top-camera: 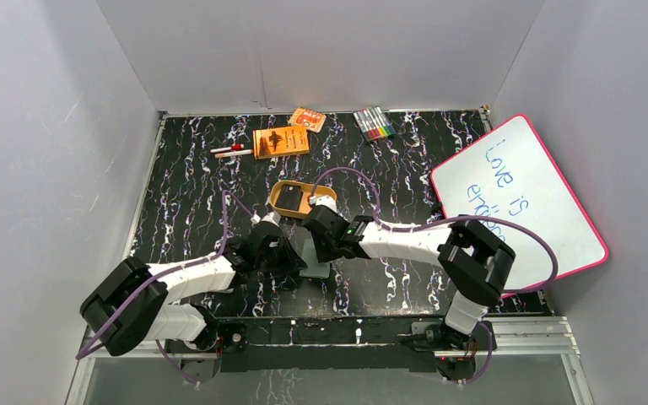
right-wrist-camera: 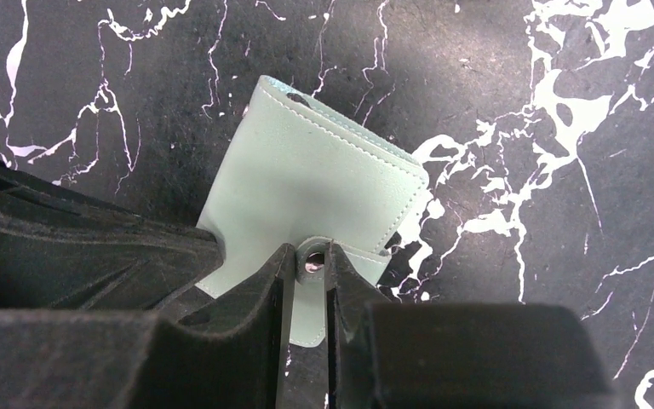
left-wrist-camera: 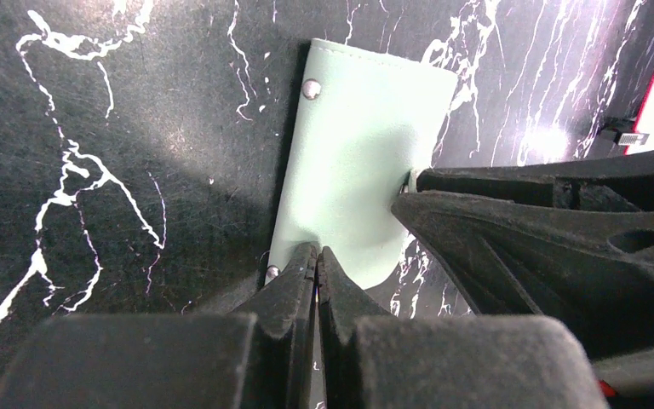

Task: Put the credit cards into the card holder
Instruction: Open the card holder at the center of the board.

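While the mint card holder lay on the table, the left pincer pinched its edge, fully closed. The right pincer gripped its snap tab narrowly.

Robot test cell, lab type. Plain white panels wall the table at 9, 12 and 3 o'clock. A black marbled mat covers the top. The metal rail at 6 o'clock carries the left arm and right arm, with purple cables looped over both. Loose props: whiteboard at 3 o'clock, markers at 1, orange booklet at 12.
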Robot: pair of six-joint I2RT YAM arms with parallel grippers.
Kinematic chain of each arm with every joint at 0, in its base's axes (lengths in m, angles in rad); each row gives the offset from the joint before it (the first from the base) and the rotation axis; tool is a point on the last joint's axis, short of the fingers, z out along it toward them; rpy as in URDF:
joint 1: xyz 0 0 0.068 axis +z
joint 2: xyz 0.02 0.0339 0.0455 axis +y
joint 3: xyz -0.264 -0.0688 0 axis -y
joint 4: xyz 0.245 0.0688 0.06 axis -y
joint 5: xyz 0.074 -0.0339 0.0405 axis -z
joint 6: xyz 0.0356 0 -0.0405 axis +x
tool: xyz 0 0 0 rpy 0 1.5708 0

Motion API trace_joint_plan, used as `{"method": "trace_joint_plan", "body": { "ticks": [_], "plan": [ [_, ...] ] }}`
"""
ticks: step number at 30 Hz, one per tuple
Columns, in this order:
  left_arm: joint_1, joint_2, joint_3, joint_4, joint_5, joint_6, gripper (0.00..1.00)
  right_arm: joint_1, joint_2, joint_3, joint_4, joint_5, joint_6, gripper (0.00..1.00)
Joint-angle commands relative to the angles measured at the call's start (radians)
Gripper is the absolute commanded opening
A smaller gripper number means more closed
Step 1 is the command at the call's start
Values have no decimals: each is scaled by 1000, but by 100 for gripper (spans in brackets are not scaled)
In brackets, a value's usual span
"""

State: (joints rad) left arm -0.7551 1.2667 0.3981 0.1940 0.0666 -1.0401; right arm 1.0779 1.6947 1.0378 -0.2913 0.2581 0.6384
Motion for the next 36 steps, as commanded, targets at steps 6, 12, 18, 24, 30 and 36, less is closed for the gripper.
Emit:
{"method": "trace_joint_plan", "body": {
  "ticks": [6,12,18,24,30,36],
  "plan": [
    [0,77,1,-108,-94,9,0,-7,-82,-34,-9,-39,39,0],
    [-1,84,4,-119,-106,3,0,-9,-111,-59,-18,-28,42,0],
    [-1,91,4,-119,-105,-2,0,-13,-135,-75,-21,-33,43,0],
    [0,93,5,-117,-107,-4,0,-13,-147,-85,-37,-19,44,0],
    [-1,92,-8,-125,-126,-21,0,-25,-186,-122,-50,-12,72,0],
    [0,117,-2,-134,-139,-26,0,-26,-245,-162,-42,-30,98,0]
  ]
}}
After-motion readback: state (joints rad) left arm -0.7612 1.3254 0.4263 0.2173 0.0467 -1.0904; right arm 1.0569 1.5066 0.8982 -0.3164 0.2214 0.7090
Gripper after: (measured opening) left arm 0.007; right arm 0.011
